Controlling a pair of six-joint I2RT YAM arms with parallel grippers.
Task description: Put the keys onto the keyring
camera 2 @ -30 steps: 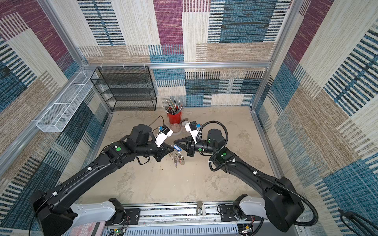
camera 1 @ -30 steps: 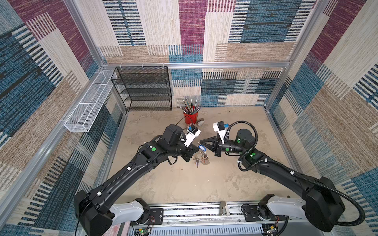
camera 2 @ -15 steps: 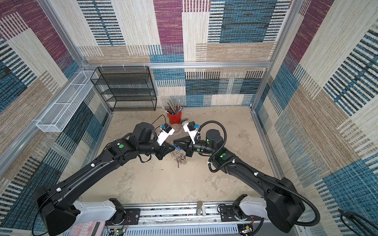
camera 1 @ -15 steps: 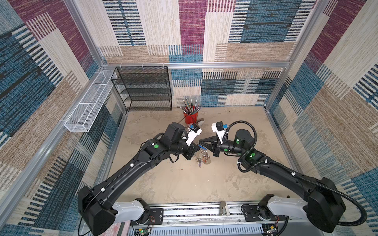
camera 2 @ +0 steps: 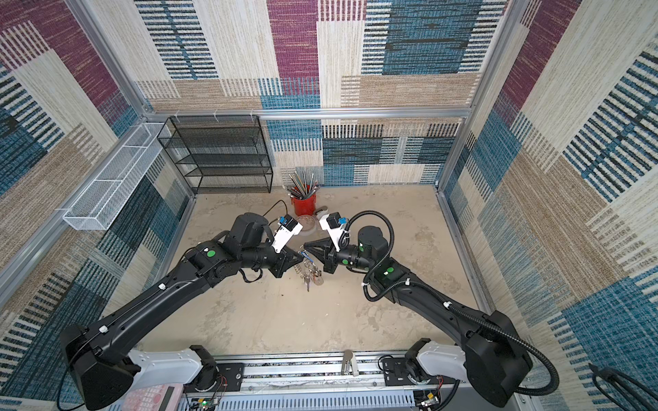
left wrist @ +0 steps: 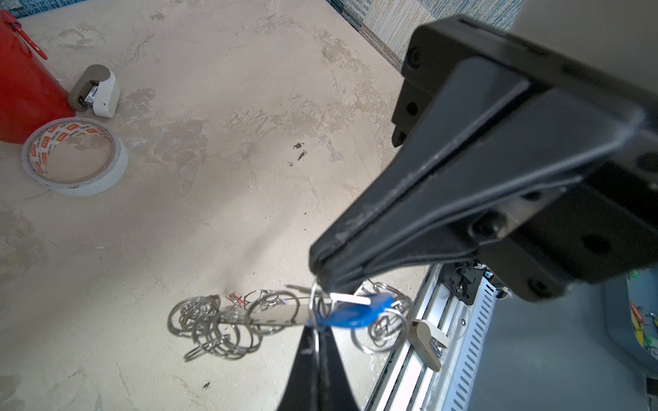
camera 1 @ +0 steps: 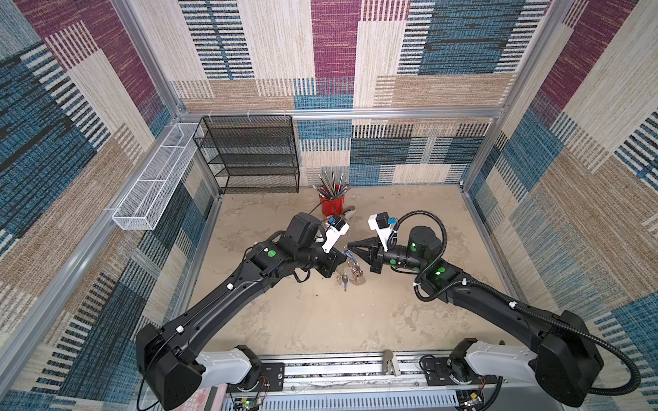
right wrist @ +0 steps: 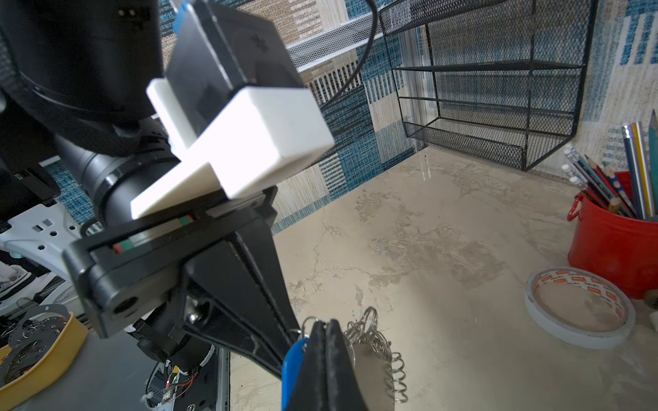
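Two end effectors: the left end effector [camera 1: 344,254] and the right end effector [camera 1: 349,245] meet nearly tip to tip over the desk [camera 1: 320,320], each with its fingers pressed together.
Left end effector: clamped on the end of the blue-tagged key [left wrist: 352,315], whose tag sticks out sideways from its tip [left wrist: 316,332].
Right end effector: pinched on a thin silver split ring at the keyring [right wrist: 370,373] edge, tip [right wrist: 325,325] just beside the blue tag.
Keyring: hangs directly under both tips, its gray plate edge-on in the left wrist view [left wrist: 274,315] with rings bunched along it. Whether it touches the desk cannot be told.
Other keys: dangle below the keyring in both top views [camera 1: 344,281] [camera 2: 308,283], between the two end effectors.
Tape roll [left wrist: 76,160]: flat on the desk, well apart from both tips.
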